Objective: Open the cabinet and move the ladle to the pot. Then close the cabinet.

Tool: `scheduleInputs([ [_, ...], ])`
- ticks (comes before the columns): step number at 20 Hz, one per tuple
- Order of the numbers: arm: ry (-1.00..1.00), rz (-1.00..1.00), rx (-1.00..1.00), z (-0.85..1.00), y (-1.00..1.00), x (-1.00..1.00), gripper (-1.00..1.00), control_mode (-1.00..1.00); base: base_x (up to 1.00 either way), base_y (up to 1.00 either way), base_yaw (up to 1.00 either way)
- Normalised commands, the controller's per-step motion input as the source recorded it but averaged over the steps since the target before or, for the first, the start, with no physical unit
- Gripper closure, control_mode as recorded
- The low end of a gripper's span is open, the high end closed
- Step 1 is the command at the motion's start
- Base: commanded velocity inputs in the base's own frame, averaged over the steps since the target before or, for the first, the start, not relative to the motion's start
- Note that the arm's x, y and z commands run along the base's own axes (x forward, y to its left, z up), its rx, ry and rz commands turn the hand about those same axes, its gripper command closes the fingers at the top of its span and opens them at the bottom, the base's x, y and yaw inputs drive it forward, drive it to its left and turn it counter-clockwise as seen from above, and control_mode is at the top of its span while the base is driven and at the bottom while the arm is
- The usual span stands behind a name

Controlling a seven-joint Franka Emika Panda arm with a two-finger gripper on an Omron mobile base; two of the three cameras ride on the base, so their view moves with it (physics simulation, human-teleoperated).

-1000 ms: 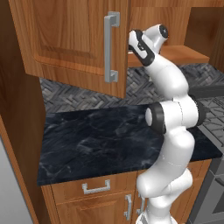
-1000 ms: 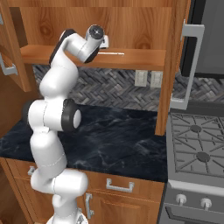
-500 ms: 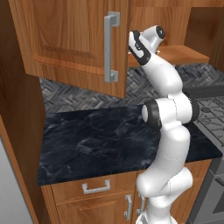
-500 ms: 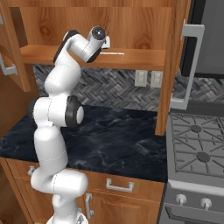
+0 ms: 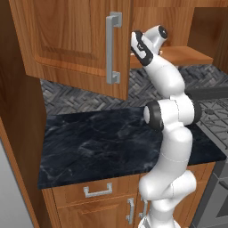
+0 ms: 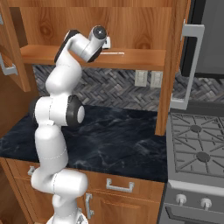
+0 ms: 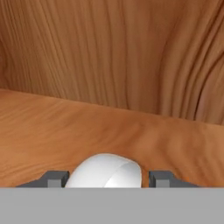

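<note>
Both doors of the cabinet (image 5: 75, 40) stand open. On its lower shelf (image 6: 135, 59) lies the ladle, its thin pale handle (image 6: 115, 53) pointing right. My arm reaches up into the cabinet, with the gripper (image 6: 105, 45) at the ladle's left end. In the hand view the ladle's white bowl (image 7: 107, 169) sits between my two dark fingertips (image 7: 54, 178). The left tip is against the bowl and a thin gap remains at the right tip, so the gripper (image 7: 108, 178) is open around it. The pot is out of view.
The left door's silver bar handle (image 5: 113, 49) hangs just left of my arm. The right door (image 6: 179, 65) juts out beside the stove (image 6: 197, 140). A dark marble counter (image 6: 113, 140) lies below, with wall outlets (image 6: 146, 78) on the herringbone backsplash.
The arm has stretched a little further up and into the cabinet. The hand now sits right at the ladle on the shelf.
</note>
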Motion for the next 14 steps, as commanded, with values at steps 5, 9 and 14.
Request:
scheduleInputs([
  [5, 0.09, 0.00, 0.00, -0.13, 0.00, 0.00, 1.00, -1.00, 0.00, 0.00, 0.00],
  [9, 0.01, 0.00, 0.00, 0.00, 0.00, 0.00, 1.00, -1.00, 0.00, 0.00, 0.00],
  [14, -0.09, 0.01, 0.00, 0.00, 0.01, -0.24, 1.00, -1.00, 0.00, 0.00, 0.00],
])
